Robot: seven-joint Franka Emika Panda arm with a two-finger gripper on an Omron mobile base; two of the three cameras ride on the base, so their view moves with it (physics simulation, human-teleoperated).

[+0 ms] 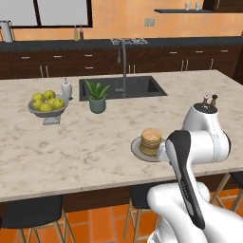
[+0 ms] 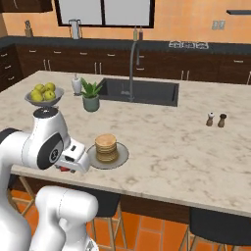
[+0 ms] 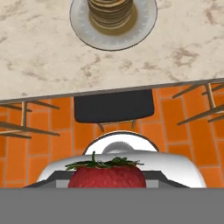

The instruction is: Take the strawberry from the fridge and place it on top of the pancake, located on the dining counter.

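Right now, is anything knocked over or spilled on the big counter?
No, nothing stands out. The pancake stack sits straight on its plate, the fruit bowl and the potted plant stand upright, and the dining counter looks clean. The strawberry is in the gripper.

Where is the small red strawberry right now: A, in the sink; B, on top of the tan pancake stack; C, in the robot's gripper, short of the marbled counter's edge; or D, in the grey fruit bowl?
C: the hand view shows the strawberry in the gripper over the orange floor tiles, the pancake stack ahead with nothing on it.
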